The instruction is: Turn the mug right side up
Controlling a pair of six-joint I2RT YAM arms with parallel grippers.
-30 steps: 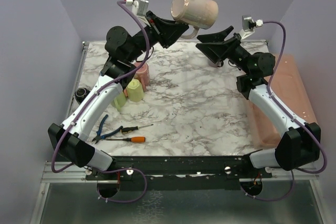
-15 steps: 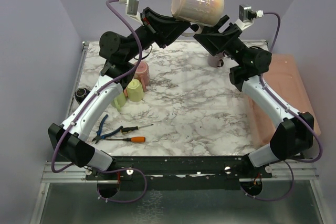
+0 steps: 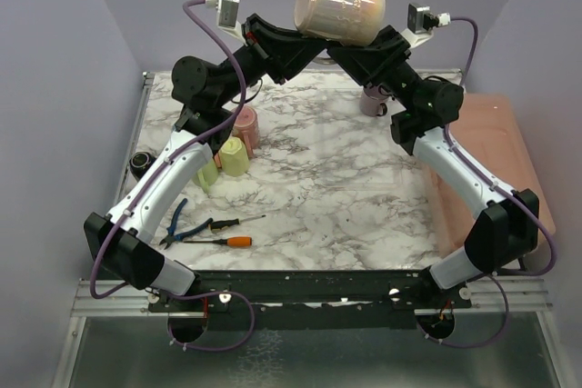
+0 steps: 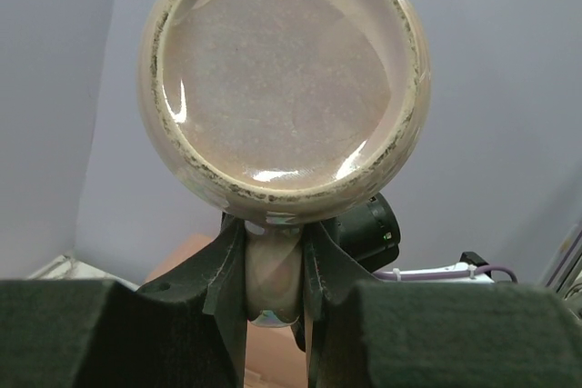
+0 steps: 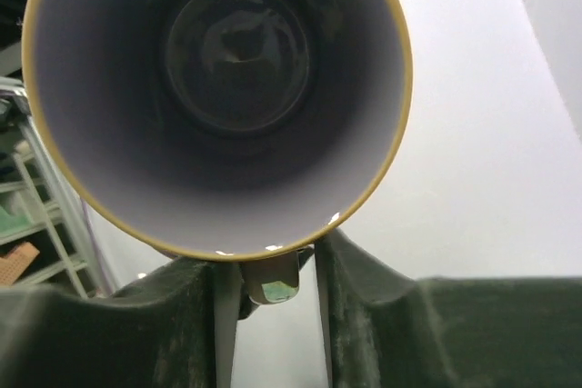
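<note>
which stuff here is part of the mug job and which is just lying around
In the job: mug, left gripper, right gripper.
Lying about: pink cup, yellow cup, pliers, orange screwdriver, black screwdriver, pink bin.

The left arm (image 3: 173,174) and the right arm (image 3: 464,179) are wearing glossy white shells over their lower links and are showing matte black on the bulky round joint housings, base blocks and upper links. Purple cables (image 3: 187,8) are running along both arms. A small silver camera block (image 3: 227,8) is capping each wrist, the left one carrying a red tip. The left end effector (image 4: 273,256) and the right end effector (image 5: 273,265) are showing dark, coarse, felt-like finger bodies.
</note>
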